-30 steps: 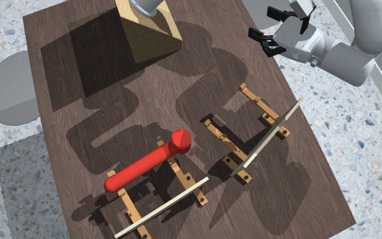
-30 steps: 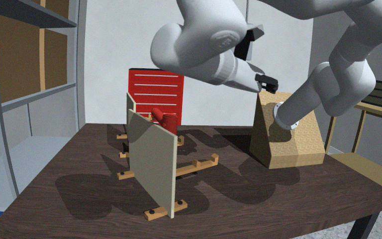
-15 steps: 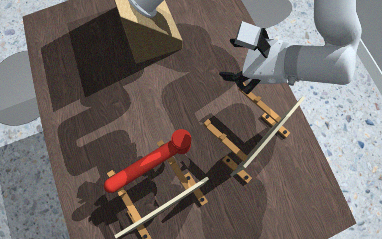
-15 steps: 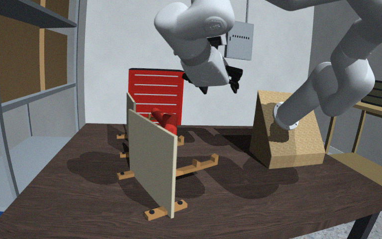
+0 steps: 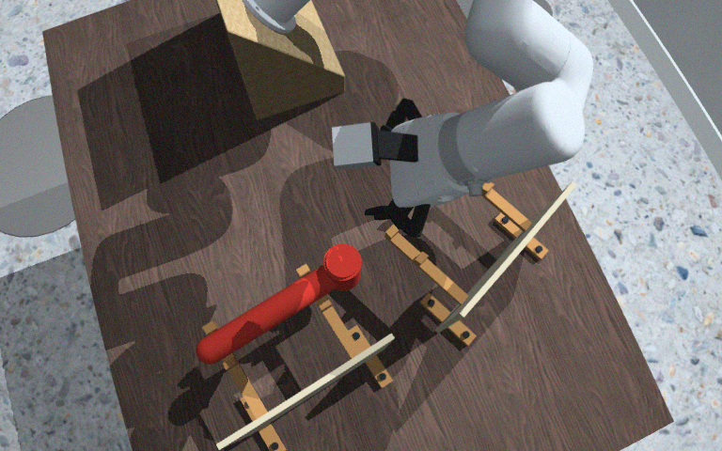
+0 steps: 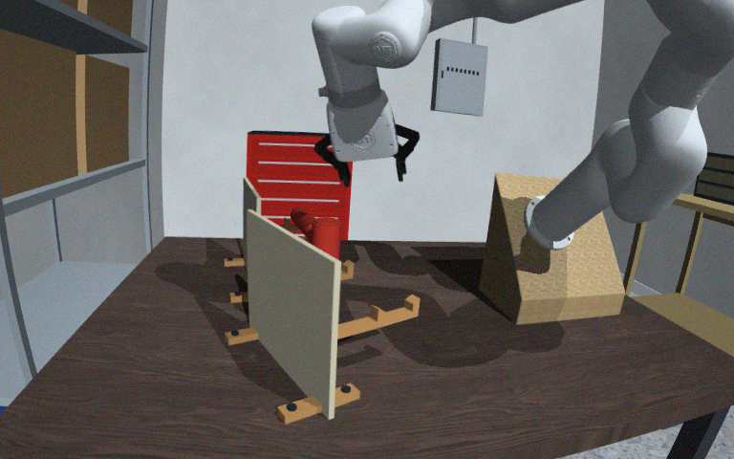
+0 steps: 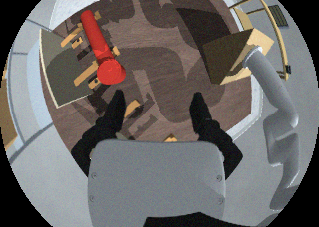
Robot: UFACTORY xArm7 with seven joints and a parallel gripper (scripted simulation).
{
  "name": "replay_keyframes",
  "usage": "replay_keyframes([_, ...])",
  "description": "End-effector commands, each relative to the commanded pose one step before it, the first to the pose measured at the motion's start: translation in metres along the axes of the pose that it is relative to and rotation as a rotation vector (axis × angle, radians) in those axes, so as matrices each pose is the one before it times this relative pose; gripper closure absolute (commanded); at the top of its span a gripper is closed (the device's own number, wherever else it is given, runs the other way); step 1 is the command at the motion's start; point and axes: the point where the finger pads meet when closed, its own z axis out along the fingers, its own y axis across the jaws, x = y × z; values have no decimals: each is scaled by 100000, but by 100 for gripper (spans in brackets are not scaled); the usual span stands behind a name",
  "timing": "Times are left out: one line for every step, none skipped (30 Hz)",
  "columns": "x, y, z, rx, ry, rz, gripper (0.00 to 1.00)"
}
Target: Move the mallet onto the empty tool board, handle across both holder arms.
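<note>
Hand (image 6: 372,173) is hovering with fingers apart, gripping nothing, above the dark wooden bench (image 5: 186,184); I'm seeing the red cylindrical mallet (image 5: 275,307) at its seven o'clock, resting on its holder arms. Pickup and transfer remain.

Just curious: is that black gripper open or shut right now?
Open: the gripper has its two black fingers spread wide, with nothing between them.

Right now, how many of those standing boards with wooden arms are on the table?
2. One tool board holds the red mallet on its arms. The other tool board stands beside it, arms empty, below the open gripper.
</note>
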Motion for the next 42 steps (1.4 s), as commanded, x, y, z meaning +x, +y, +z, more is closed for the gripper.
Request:
replay_keyframes([1322,-2267,1266,5740,-9403,-7684,0])
replay_keyframes([0,0,0,0,0,0,0])
replay_keyframes([174,-165,116,561,-665,-603,0])
replay_keyframes([737,-883,618,1937,-4022,-3423,0])
replay_keyframes([762,-816,590,1968,-3915,-3306,0])
replay_keyframes([517,-468,351,1376,-2317,-1986,0])
replay_keyframes([520,-428,315,1414,-2130,-1866,0])
replay_keyframes([597,-455,320,1667,-2261,-2035,0])
replay_keyframes([608,-419,296,1741,-2122,-1954,0])
replay_keyframes([607,-376,274,1779,-1960,-1847,0])
replay_keyframes([605,-337,255,1810,-1811,-1751,0])
replay_keyframes([624,-368,293,1509,-2220,-1952,0])
replay_keyframes([608,-340,281,1454,-2206,-1906,0])
replay_keyframes([614,-321,273,1506,-2219,-1908,0])
replay_keyframes([633,-300,263,1659,-2197,-1924,0])
replay_keyframes([650,-278,249,1808,-2159,-1933,0])
replay_keyframes([2,-1,1,5,-5,-5,0])
replay_keyframes([0,0,0,0,0,0,0])
replay_keyframes([0,0,0,0,0,0,0])
replay_keyframes([673,-328,239,946,-2181,-1808,0])
replay_keyframes([603,-263,201,852,-1907,-1581,0])
replay_keyframes([526,-202,165,804,-1623,-1360,0])
replay_keyframes([446,-151,132,725,-1349,-1142,0])
replay_keyframes([366,-111,104,625,-1090,-932,0])
replay_keyframes([289,-80,78,512,-849,-732,0])
replay_keyframes([217,-55,57,395,-630,-548,0])
replay_keyframes([152,-36,39,282,-438,-383,0])
replay_keyframes([96,-22,24,181,-276,-242,0])
replay_keyframes([51,-11,13,97,-147,-129,0])
replay_keyframes([20,-4,5,37,-56,-49,0])
replay_keyframes([3,-1,1,6,-8,-7,0])
replay_keyframes([0,0,0,0,0,0,0])
replay_keyframes([0,0,0,0,0,0,0])
replay_keyframes([0,0,0,0,0,0,0])
replay_keyframes([0,0,0,0,0,0,0])
replay_keyframes([0,0,0,0,0,0,0])
replay_keyframes([0,0,0,0,0,0,0])
replay_keyframes([0,0,0,0,0,0,0])
replay_keyframes([2,-2,111,-1,-2,0,0])
replay_keyframes([8,-8,623,-10,-5,5,0])
replay_keyframes([5,13,1279,-50,11,36,0])
replay_keyframes([-16,81,1781,-138,65,107,0])
